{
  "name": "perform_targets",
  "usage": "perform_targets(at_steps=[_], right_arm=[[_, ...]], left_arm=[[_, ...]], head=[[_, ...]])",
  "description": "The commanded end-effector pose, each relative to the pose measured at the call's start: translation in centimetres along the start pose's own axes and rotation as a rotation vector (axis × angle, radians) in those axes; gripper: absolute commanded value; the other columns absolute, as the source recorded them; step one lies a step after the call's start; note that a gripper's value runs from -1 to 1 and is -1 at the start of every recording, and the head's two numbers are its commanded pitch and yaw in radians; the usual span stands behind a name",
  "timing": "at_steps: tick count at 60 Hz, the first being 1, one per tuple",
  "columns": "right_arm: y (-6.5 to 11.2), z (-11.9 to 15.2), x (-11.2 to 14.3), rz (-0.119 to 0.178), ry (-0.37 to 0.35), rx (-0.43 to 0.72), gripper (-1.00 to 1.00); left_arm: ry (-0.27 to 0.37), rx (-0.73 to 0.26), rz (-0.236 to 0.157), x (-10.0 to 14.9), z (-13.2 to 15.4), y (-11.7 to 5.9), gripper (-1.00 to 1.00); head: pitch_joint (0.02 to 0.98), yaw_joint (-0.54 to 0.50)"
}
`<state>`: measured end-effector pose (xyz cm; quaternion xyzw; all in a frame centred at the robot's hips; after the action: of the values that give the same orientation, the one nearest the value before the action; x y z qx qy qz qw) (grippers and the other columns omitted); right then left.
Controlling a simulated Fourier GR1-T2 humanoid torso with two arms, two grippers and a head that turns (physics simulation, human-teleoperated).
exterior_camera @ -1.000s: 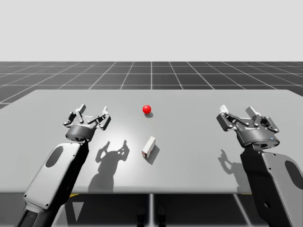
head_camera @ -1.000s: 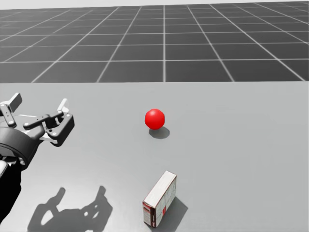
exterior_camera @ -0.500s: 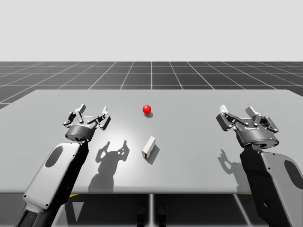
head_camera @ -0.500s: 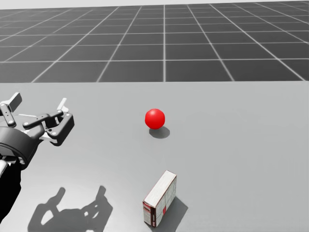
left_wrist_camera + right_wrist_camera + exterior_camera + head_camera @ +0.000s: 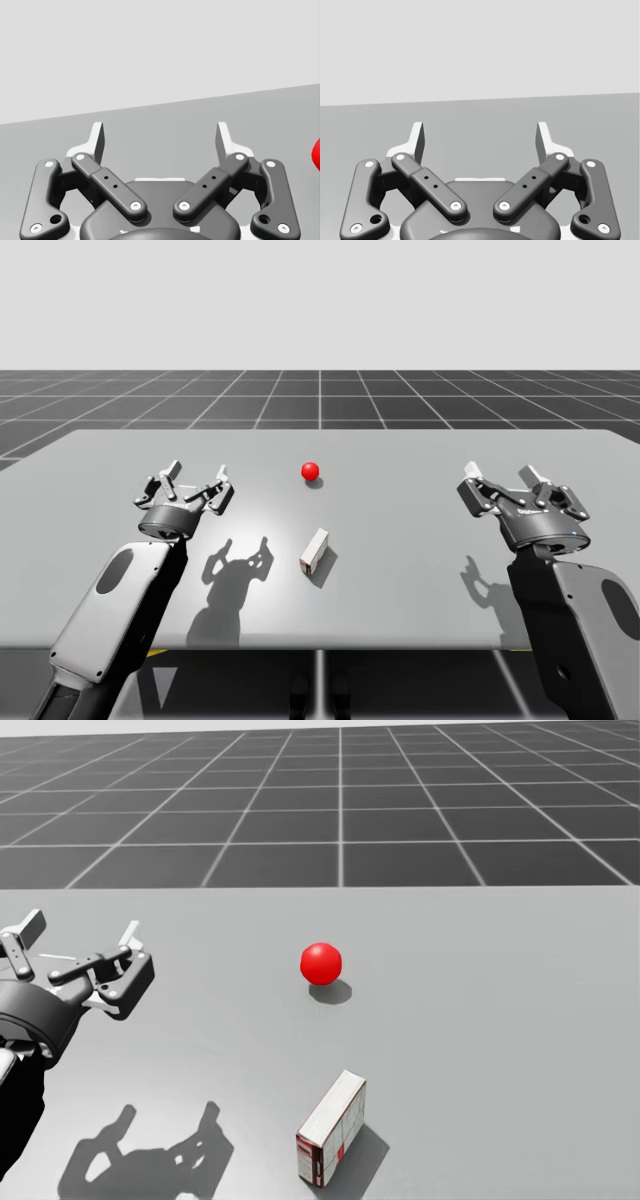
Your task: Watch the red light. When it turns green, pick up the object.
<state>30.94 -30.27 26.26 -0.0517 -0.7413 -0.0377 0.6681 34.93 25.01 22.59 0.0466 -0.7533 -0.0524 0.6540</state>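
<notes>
Hovering over the table (image 5: 420,540) with fingers spread wide and nothing between them, my left gripper (image 5: 197,478) sits exactly where it was a second ago. Its own wrist view shows the same released fingers (image 5: 98,137) with bare tabletop ahead. Over on the other side, my right gripper (image 5: 505,482) is just as released, holding nothing, and it hasn't budged either.

Moving outward, the small white box (image 5: 315,550) lies on the table between the two arms, nearer the left one and well apart from both grippers, untouched. Beyond it the light (image 5: 311,471) is a round ball, and it's red, same as before. Nothing on the table has shifted in the high view. The head view has crept a shade, so my head has turned slightly.
</notes>
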Motion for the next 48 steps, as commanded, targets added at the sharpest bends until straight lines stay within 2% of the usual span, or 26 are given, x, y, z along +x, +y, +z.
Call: perform_targets(at_steps=[1,48], right_arm=[[-0.03,0.03,0.01,-0.003,0.0,-0.001,-1.0],[-0.05,0.02,0.02,0.003,-0.003,-0.004,-1.0]], left_arm=[[0.0,0.0,0.0,-0.02,-0.03,0.0,-1.0],[0.003,-0.001,-0.001,-0.09,-0.01,-0.07,-1.0]], head=[[0.595,0.04],[0.599,0.05]])
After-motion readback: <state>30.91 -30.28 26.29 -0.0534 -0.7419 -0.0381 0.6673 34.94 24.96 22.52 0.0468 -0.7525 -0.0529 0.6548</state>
